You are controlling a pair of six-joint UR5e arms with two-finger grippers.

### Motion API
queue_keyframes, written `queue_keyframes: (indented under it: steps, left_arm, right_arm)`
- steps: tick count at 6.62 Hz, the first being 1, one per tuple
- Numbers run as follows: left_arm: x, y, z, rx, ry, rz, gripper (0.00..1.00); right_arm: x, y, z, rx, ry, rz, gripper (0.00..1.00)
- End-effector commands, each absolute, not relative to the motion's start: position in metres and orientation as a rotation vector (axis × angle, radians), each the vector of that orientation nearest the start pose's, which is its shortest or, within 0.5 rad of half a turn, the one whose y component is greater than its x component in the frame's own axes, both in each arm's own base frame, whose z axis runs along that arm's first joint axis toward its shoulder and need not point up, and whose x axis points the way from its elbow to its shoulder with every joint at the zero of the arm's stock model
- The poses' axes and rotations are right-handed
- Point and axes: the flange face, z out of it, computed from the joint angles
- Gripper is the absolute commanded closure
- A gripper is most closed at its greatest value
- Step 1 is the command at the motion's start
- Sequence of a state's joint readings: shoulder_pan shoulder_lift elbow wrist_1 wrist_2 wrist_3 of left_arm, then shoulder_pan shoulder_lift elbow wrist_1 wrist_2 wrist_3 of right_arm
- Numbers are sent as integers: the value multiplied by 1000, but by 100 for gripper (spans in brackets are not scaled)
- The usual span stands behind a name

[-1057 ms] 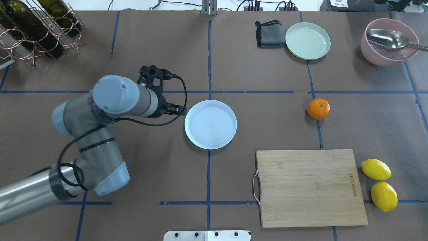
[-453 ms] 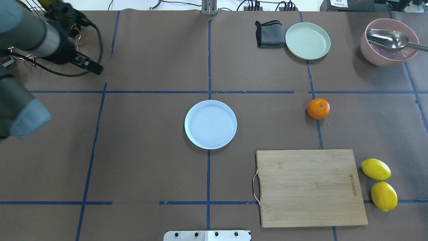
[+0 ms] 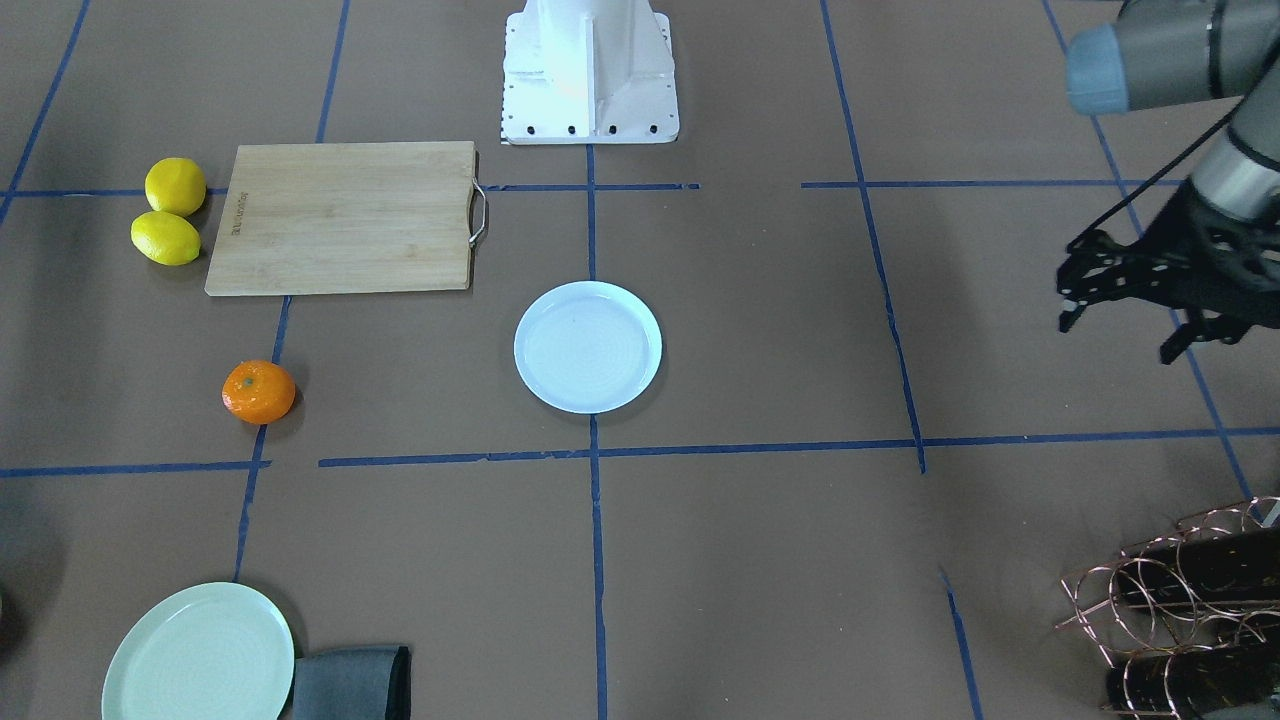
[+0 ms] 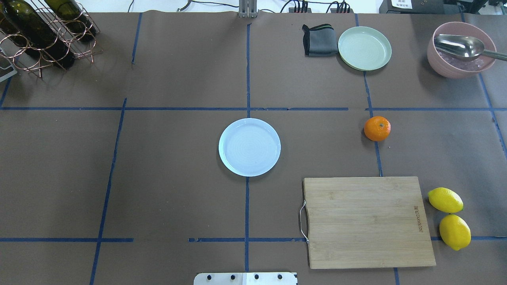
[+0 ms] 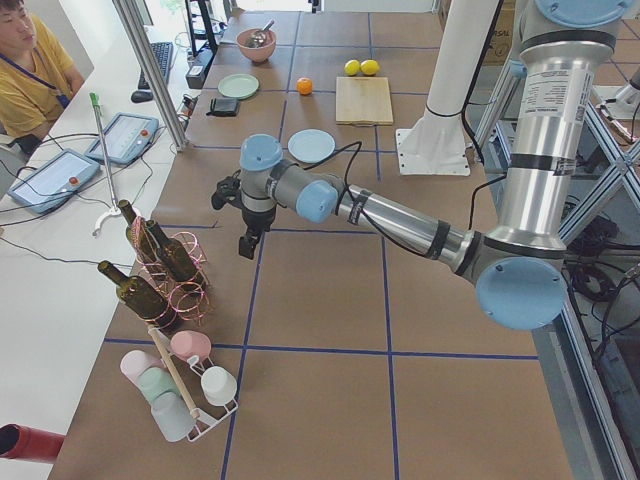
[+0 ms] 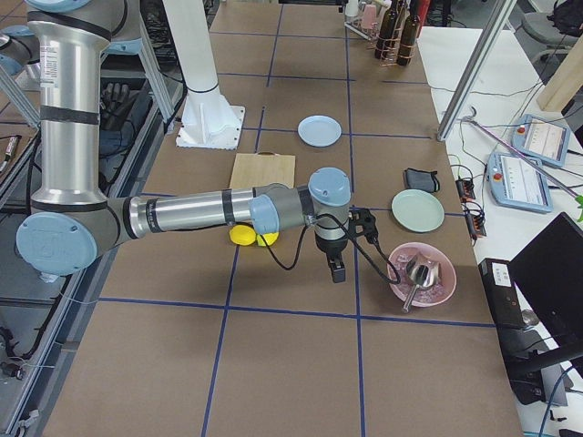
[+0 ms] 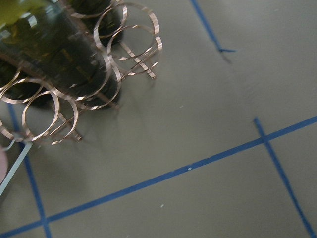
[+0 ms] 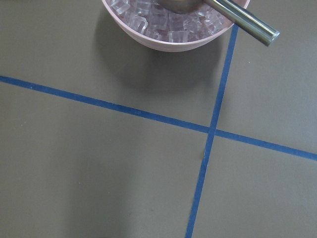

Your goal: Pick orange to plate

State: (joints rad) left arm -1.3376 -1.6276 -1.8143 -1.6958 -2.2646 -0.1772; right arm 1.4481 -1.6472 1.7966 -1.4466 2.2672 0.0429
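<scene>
the orange sits on a blue tape line on the worktop, well apart from the empty pale blue plate. no reach is begun yet, i judge. the left end effector hangs far away, spread open, holding nothing. the right end effector hovers near the pink ice bowl. it shows from the side, spread open. next, it must come over the orange, opened wide.

- Overhead: steeply down on brown paper-covered counter.
- Front-facing: opposite side, facing white robot base; shares round pale blue plate.
- Side views: counter ends, far back.
- Wrist cams: close; right sees pink ice-filled bowl.
</scene>
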Motion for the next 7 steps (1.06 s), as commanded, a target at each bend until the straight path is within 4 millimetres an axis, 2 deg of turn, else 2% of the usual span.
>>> queue_keyframes:
  steps: [1,2,3,4,5,6,7]
  left_arm:
    - [19,-482,583,168,729,231,0]
    - [-10,-462,609,156,716,240,0]
    - [-40,-454,618,149,706,232,0]
    - [-61,-454,620,119,703,247,0]
    - [-62,-453,620,107,699,242,0]
    - [-62,-455,619,115,698,243,0]
    - [-62,-462,615,124,697,247,0]
  right_arm:
    - [11,-477,572,208,-712,-173,0]
    - [11,-478,571,211,-712,-174,0]
    - [11,-479,571,211,-712,-174,0]
    - [11,-480,570,214,-713,-171,0]
    - [11,-479,557,238,-716,-179,0]
    - [-2,-494,536,251,-734,-142,0]
    - [-49,-506,516,261,-759,-192,0]
